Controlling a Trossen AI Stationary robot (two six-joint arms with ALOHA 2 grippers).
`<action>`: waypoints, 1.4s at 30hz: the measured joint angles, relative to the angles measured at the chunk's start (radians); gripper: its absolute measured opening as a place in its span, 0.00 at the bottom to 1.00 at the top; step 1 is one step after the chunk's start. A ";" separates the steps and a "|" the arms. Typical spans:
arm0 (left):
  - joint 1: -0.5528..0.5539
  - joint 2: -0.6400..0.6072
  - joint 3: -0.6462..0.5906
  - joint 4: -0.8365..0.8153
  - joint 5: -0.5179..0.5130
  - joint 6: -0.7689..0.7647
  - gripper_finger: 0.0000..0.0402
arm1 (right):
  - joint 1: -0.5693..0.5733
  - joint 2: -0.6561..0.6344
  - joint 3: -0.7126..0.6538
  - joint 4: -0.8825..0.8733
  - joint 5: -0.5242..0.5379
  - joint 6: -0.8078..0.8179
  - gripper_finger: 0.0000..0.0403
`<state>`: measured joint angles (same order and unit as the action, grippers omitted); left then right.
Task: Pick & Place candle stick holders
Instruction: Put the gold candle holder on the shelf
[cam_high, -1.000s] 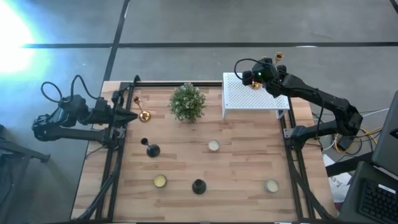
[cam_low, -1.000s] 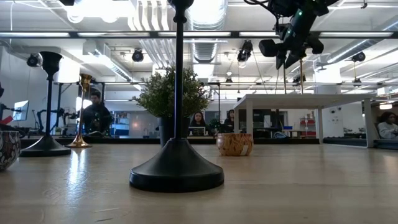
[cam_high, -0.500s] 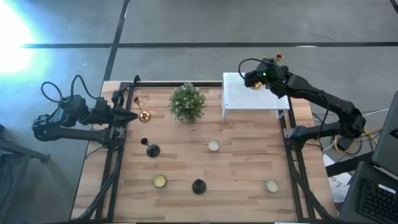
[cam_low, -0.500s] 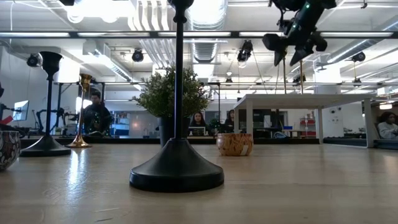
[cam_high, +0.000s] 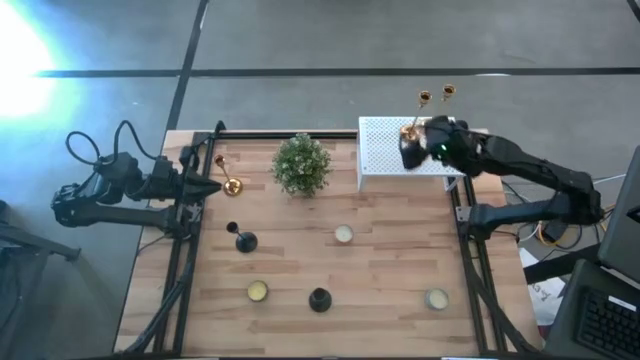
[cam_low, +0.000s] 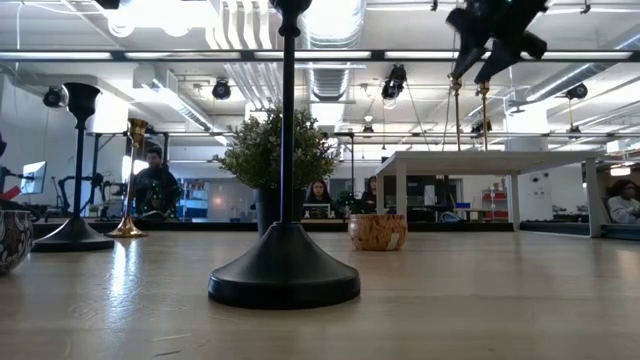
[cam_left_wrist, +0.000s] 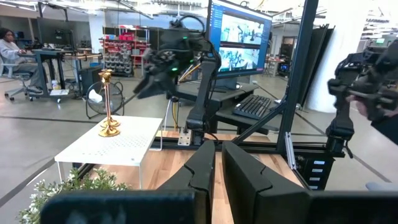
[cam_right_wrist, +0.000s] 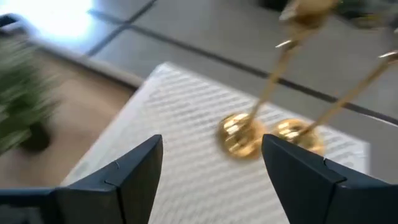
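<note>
Two gold candle stick holders (cam_high: 411, 128) stand side by side on the white perforated box (cam_high: 385, 152) at the table's far right. The right gripper (cam_high: 408, 152) hovers over the box just beside them, fingers spread and empty. The left gripper (cam_high: 212, 186) waits at the left edge, closed, next to a third gold holder (cam_high: 231, 185). Two black holders (cam_high: 244, 240) stand on the wooden table (cam_high: 380, 270), one left of the middle and one near the front edge.

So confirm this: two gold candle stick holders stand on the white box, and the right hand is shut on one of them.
Not shut on one. The right hand is open and holds nothing; the right wrist view shows both gold candle stick holders standing free on the white box.
</note>
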<state>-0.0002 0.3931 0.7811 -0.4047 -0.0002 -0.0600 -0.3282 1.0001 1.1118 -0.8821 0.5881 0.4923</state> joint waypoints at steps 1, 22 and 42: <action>0.000 0.000 0.000 0.000 0.000 0.000 0.09 | 0.035 -0.018 -0.001 -0.013 -0.019 0.003 0.65; 0.000 0.000 0.000 0.000 0.000 0.000 0.09 | 0.592 -0.148 -0.007 -0.049 -0.139 -0.090 0.54; 0.000 0.002 0.000 0.037 0.000 -0.145 0.09 | 0.593 -0.676 -0.379 0.280 -0.378 -0.168 0.30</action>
<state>-0.0006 0.3950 0.7811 -0.3679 -0.0002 -0.2045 0.2646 0.3245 0.7333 -0.6025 0.2101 0.3245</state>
